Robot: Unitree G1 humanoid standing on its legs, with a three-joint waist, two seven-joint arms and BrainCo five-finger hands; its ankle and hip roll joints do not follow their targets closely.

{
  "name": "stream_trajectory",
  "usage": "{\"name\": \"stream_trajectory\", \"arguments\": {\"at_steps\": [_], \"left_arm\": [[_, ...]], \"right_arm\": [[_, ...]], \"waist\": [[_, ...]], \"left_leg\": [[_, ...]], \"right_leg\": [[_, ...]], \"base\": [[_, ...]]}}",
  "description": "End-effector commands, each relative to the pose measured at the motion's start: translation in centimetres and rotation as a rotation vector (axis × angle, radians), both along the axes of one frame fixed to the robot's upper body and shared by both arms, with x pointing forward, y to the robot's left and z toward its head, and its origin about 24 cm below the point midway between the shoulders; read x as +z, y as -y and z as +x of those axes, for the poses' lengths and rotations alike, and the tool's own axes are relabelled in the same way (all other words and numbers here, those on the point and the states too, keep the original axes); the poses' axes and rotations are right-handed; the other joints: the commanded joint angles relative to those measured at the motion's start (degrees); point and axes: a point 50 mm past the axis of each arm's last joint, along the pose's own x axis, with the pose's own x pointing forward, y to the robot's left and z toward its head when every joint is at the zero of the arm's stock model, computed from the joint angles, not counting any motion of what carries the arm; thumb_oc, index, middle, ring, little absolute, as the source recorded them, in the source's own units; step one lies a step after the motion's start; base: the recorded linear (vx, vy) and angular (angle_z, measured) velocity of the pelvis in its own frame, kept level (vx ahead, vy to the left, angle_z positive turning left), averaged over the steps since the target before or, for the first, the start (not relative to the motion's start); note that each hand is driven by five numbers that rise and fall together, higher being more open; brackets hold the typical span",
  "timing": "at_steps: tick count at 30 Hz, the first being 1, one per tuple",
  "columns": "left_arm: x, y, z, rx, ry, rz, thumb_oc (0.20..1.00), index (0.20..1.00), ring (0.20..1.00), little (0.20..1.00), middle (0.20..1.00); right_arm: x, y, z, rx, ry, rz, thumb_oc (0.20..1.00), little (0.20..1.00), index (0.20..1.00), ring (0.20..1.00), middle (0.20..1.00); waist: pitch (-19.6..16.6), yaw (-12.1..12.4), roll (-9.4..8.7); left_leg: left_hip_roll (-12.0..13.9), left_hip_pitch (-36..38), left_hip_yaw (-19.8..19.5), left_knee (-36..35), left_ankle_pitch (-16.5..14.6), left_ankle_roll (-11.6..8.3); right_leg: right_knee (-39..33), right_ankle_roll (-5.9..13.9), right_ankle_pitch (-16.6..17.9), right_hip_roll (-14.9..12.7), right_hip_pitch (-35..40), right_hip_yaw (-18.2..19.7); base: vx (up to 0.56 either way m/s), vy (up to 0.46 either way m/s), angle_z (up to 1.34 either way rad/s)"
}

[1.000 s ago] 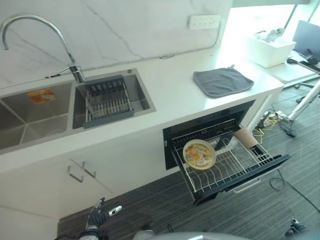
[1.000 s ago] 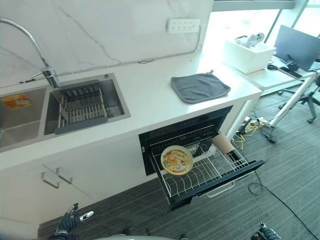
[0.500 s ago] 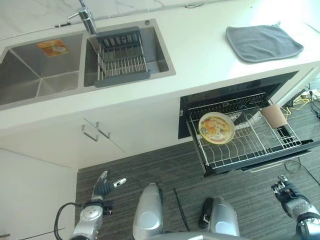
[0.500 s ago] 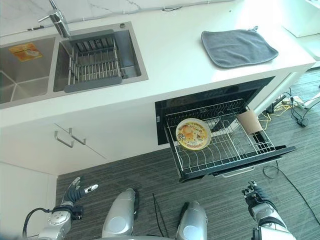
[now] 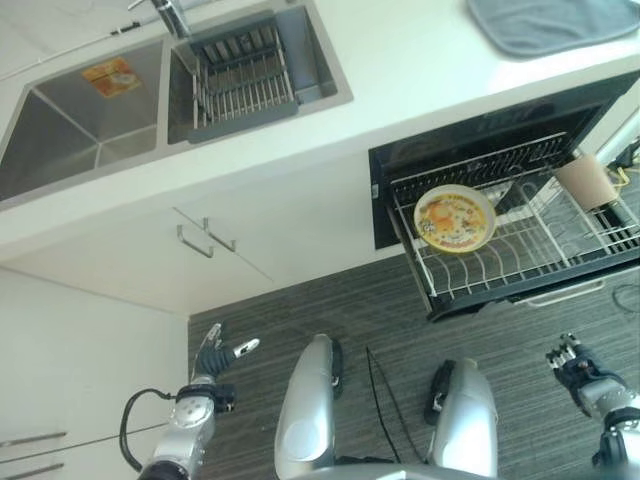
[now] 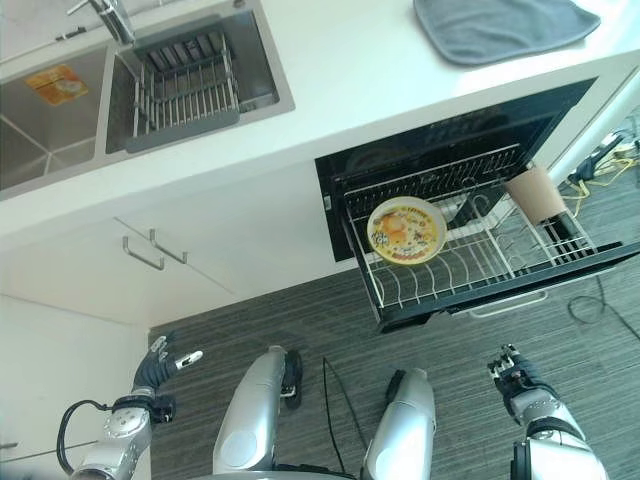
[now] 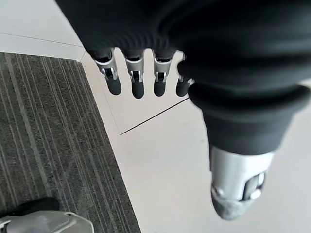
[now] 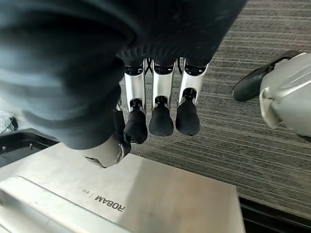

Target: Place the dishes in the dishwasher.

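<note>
Both hands hang empty with relaxed fingers, left hand (image 5: 213,352), right hand (image 5: 574,362). The plate (image 5: 454,217) and cup (image 5: 585,180) sit in the open dishwasher rack (image 5: 520,245); push it in squarely, judging by eye.

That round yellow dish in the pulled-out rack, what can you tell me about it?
The plate is round, with a pale yellow rim and an orange and yellow pattern across its face. Its material cannot be told for certain; it looks smooth and glossy. It stands tilted, leaning among the wire prongs at the left end of the dishwasher rack, which is pulled out below the white counter. A brownish cup sits apart at the rack's other end. Only the rack touches the plate; no hand is near it.
</note>
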Motion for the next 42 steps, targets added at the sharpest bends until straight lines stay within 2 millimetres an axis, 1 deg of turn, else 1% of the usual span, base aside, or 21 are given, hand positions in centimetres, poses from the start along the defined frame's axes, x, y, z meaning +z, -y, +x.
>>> {"name": "stream_trajectory", "arguments": {"at_steps": [1,2,3,8,9,10,13,14,16,18,21,22,24,25,26,28,29,31,37,41,42], "left_arm": [[1.1,-1.5,0.0,0.031,0.041,0.018,1.0,1.0,1.0,1.0,1.0],[1.4,-1.5,0.2,0.025,0.05,0.019,1.0,1.0,1.0,1.0,1.0],[1.8,-1.5,0.6,0.014,0.064,0.022,1.0,1.0,1.0,1.0,1.0],[2.8,-1.5,1.6,0.004,0.103,0.011,1.0,1.0,1.0,1.0,1.0],[3.2,-1.6,1.8,-0.005,0.115,0.013,1.0,1.0,1.0,1.0,1.0],[3.4,-1.5,2.0,-0.009,0.121,0.014,1.0,1.0,1.0,1.0,1.0],[3.5,-1.5,2.1,-0.013,0.125,0.014,1.0,1.0,1.0,1.0,1.0],[3.6,-1.8,2.0,-0.018,0.124,0.01,1.0,1.0,1.0,1.0,1.0],[3.7,-1.8,1.9,-0.026,0.127,0.009,1.0,1.0,1.0,1.0,1.0],[3.8,-1.9,1.8,-0.027,0.129,0.01,1.0,1.0,1.0,1.0,1.0],[3.9,-2.2,1.4,-0.029,0.129,0.016,1.0,1.0,1.0,1.0,1.0],[3.9,-2.3,1.2,-0.032,0.126,0.023,1.0,1.0,1.0,1.0,1.0],[3.9,-2.4,1.0,-0.032,0.122,0.028,1.0,1.0,1.0,1.0,1.0],[3.9,-2.6,0.7,-0.037,0.117,0.037,1.0,1.0,1.0,1.0,1.0],[3.9,-2.7,0.7,-0.038,0.116,0.039,1.0,1.0,1.0,1.0,1.0],[3.9,-2.9,0.5,-0.038,0.11,0.04,1.0,1.0,1.0,1.0,1.0],[3.8,-2.9,0.1,-0.046,0.1,0.045,1.0,1.0,1.0,1.0,1.0],[3.8,-3.0,0.0,-0.053,0.096,0.047,1.0,1.0,1.0,1.0,1.0],[4.0,-3.1,-0.4,-0.068,0.083,0.062,1.0,1.0,1.0,1.0,1.0],[4.1,-3.6,-0.6,-0.074,0.069,0.077,1.0,1.0,1.0,1.0,1.0],[4.3,-3.9,-0.8,-0.077,0.062,0.084,1.0,1.0,1.0,1.0,1.0]], "right_arm": [[0.6,0.6,0.2,-0.025,0.029,-0.026,0.2,0.2,0.2,0.2,0.2],[1.1,0.9,0.5,-0.026,0.042,-0.037,0.2,0.2,0.2,0.2,0.2],[2.1,1.4,1.1,-0.021,0.064,-0.062,0.2,0.2,0.2,0.2,0.2],[5.8,2.9,3.0,-0.004,0.122,-0.15,0.2,0.2,0.2,0.2,0.2],[7.2,3.4,3.6,-0.001,0.132,-0.18,0.2,0.2,0.2,0.2,0.2],[8.0,3.7,3.9,0.001,0.135,-0.203,0.2,0.2,0.2,0.2,0.2],[9.5,4.2,4.4,0.007,0.148,-0.257,0.2,0.2,0.2,0.2,0.2],[11.3,4.7,5.1,0.027,0.167,-0.318,0.2,0.2,0.2,0.2,0.2],[13.6,5.0,6.0,0.052,0.193,-0.394,0.2,0.2,0.2,0.2,0.2],[15.3,5.1,6.6,0.069,0.22,-0.44,0.2,0.2,0.2,0.2,0.2],[18.6,4.5,8.3,0.119,0.257,-0.542,0.2,0.2,0.2,0.2,0.2],[19.7,4.4,8.6,0.134,0.262,-0.574,0.2,0.2,0.2,0.2,0.2],[21.1,4.4,9.0,0.144,0.271,-0.609,0.2,0.2,0.2,0.2,0.2],[22.9,4.2,9.5,0.161,0.29,-0.661,0.2,0.2,0.2,0.2,0.2],[23.2,4.1,9.6,0.165,0.291,-0.672,0.2,0.2,0.2,0.2,0.2],[24.6,3.6,10.2,0.183,0.294,-0.715,0.2,0.2,0.2,0.2,0.2],[25.8,3.3,10.6,0.197,0.293,-0.756,0.2,0.2,0.2,0.2,0.2],[26.5,3.1,10.7,0.208,0.292,-0.782,0.2,0.2,0.2,0.2,0.2],[29.9,1.9,11.7,0.227,0.301,-0.887,0.2,0.2,0.2,0.2,0.2],[31.2,1.8,11.7,0.214,0.289,-0.915,0.2,0.2,0.2,0.2,0.2],[31.8,1.9,11.5,0.209,0.275,-0.938,0.2,0.2,0.2,0.2,0.2]], "waist": [[-2.03,1.32,-1.65],[-1.81,1.44,-1.52],[-1.47,1.66,-1.13],[-0.89,2.0,0.29],[-0.78,2.21,0.75],[-0.66,2.35,0.98],[-0.46,2.52,1.37],[-0.43,2.73,1.63],[-0.33,3.06,1.82],[-0.31,3.41,1.73],[-0.14,4.32,1.38],[-0.33,4.72,1.22],[-0.4,5.15,1.17],[-0.39,5.87,1.24],[-0.39,6.03,1.26],[-0.27,6.58,1.37],[-0.3,7.31,1.39],[-0.25,7.79,1.44],[-0.1,10.27,1.96],[-0.05,11.68,2.16],[0.06,12.35,2.36]], "left_leg": [[2.91,4.25,-1.87,-5.21,-0.41,-3.0],[2.76,3.71,-1.95,-5.12,-0.43,-2.99],[2.53,2.76,-2.13,-5.05,-0.43,-3.02],[2.21,0.12,-2.17,-5.3,-0.08,-3.23],[2.12,-0.63,-2.14,-5.74,0.19,-3.38],[1.98,-0.86,-2.18,-5.95,0.28,-3.4],[1.89,-1.09,-2.24,-6.19,0.36,-3.36],[1.78,-1.05,-2.17,-6.63,0.53,-3.39],[1.71,-1.06,-2.08,-7.08,0.74,-3.37],[1.64,-1.2,-2.12,-7.1,0.74,-3.29],[1.74,-0.77,-2.1,-8.08,1.21,-3.16],[1.78,-0.12,-2.34,-8.05,0.07,-3.47],[1.77,0.25,-2.34,-8.69,0.43,-3.46],[1.54,0.29,-2.5,-8.86,0.58,-3.36],[1.5,0.28,-2.5,-8.91,0.65,-3.34],[1.37,0.35,-2.59,-9.24,0.93,-3.36],[1.11,0.55,-2.68,-9.65,1.24,-3.32],[0.93,0.82,-2.76,-10.14,1.57,-3.23],[-0.38,1.42,-3.13,-12.05,2.94,-3.08],[-1.31,1.15,-3.51,-12.31,3.35,-2.93],[-1.86,0.9,-3.71,-12.29,3.55,-2.76]], "right_leg": [[-3.43,2.04,3.53,-3.43,1.6,0.78],[-3.18,2.18,3.55,-3.61,0.88,0.98],[-2.78,2.43,3.54,-3.94,-0.41,1.42],[-2.13,2.71,3.63,-4.47,-4.02,2.52],[-2.23,2.85,3.67,-4.57,-4.91,2.82],[-2.34,2.83,3.74,-4.7,-5.22,2.78],[-2.23,2.73,3.65,-4.82,-5.7,2.84],[-2.4,2.61,3.61,-4.81,-5.75,2.8],[-2.53,2.43,3.56,-4.87,-5.83,2.68],[-2.59,2.27,3.5,-4.84,-5.83,2.51],[-3.21,2.01,3.61,-4.72,-5.27,1.89],[-3.01,2.48,2.43,-4.7,-4.54,1.87],[-3.44,2.38,2.5,-4.76,-4.01,1.41],[-3.44,2.2,2.34,-4.84,-3.67,0.95],[-3.43,2.17,2.32,-4.85,-3.62,0.89],[-3.39,2.05,2.24,-5.0,-3.46,0.59],[-3.54,1.85,2.16,-5.27,-2.89,0.03],[-3.82,1.74,2.2,-5.4,-2.4,-0.36],[-4.24,1.71,2.15,-6.34,-0.64,-2.33],[-4.1,1.84,1.98,-7.18,0.25,-3.53],[-4.0,1.92,1.93,-7.57,0.62,-4.04]], "base": [[-0.12,0.024,-0.07],[-0.09,0.013,0.01],[-0.07,0.014,0.04],[-0.07,0.029,0.01],[-0.07,0.033,-0.03],[-0.05,0.03,-0.03],[0.0,0.0,0.0],[0.0,0.0,0.0],[0.01,0.032,0.05],[0.01,0.011,0.05],[0.03,0.001,0.01],[0.11,0.009,0.01],[0.09,0.021,0.01],[0.05,0.028,0.0],[0.04,0.031,0.02],[0.03,0.023,0.03],[0.06,0.045,0.03],[0.06,0.039,0.13],[0.07,0.051,0.13],[0.07,0.023,0.13],[0.08,0.03,0.15]]}}
